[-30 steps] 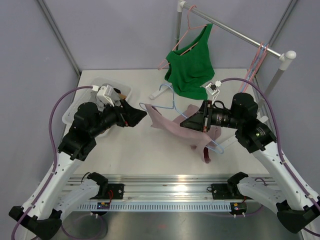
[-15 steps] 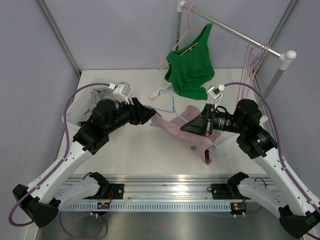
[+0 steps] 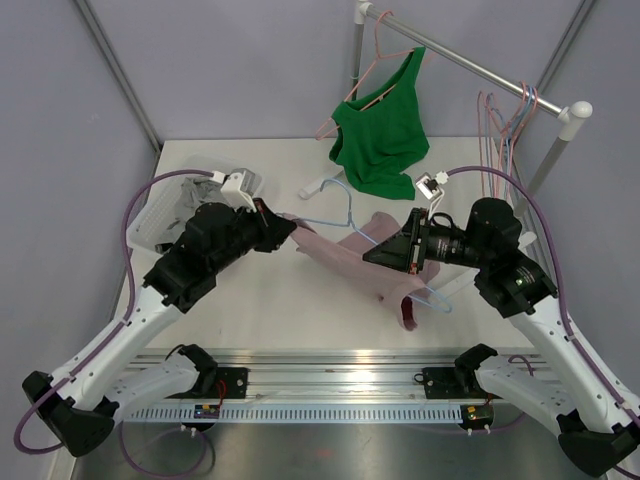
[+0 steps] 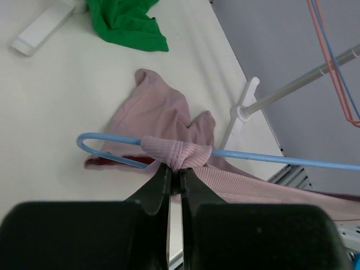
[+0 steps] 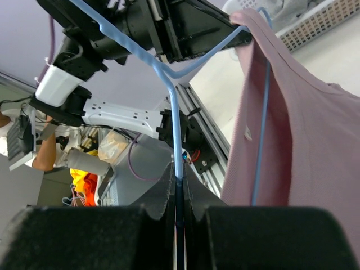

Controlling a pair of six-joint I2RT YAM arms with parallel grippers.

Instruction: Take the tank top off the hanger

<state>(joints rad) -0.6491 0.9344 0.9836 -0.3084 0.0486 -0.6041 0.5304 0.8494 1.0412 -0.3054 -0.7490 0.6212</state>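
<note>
The pink tank top point(image 3: 350, 258) hangs on a light blue hanger point(image 3: 335, 213) held just above the table's middle. My left gripper point(image 3: 291, 226) is at the hanger's left end. In the left wrist view it point(image 4: 175, 171) is shut on the bunched pink shoulder strap point(image 4: 175, 151) that wraps the blue hanger bar point(image 4: 270, 157). My right gripper point(image 3: 372, 252) is at the garment's right side. The right wrist view shows it point(image 5: 178, 177) shut on the blue hanger wire point(image 5: 174, 112), with the tank top point(image 5: 304, 140) draped to its right.
A green top point(image 3: 380, 140) hangs on a pink hanger from the clothes rail point(image 3: 470, 62) at the back. Several spare hangers point(image 3: 510, 110) hang at the rail's right end. A white bin point(image 3: 165, 215) sits at the far left, and the rail's white foot point(image 3: 318, 186) lies behind the hanger.
My left arm shifted slightly at the hanger's left end, and its jaws closed on the pink strap. The tank top now stretches between both grippers.
</note>
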